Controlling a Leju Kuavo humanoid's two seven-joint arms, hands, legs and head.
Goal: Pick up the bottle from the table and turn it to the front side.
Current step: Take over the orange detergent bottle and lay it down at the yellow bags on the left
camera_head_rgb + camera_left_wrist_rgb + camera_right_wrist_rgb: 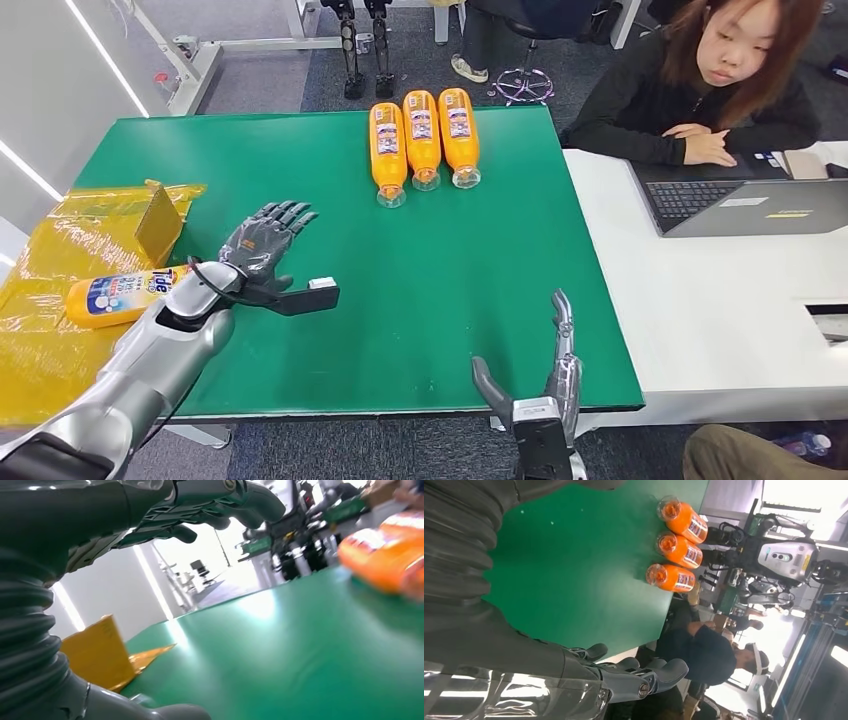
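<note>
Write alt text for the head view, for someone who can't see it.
Three orange bottles lie side by side at the far edge of a green table. The left hand, open, hovers beside a fourth bottle on a yellow bag; the right hand is open at the near edge. A person sits at a laptop.

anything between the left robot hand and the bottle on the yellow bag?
Nothing visible. The left robot hand is open above the green table, and the bottle lies on its side on the yellow bag, beside the left forearm. A small yellow box stands behind the bottle, not between them.
</note>
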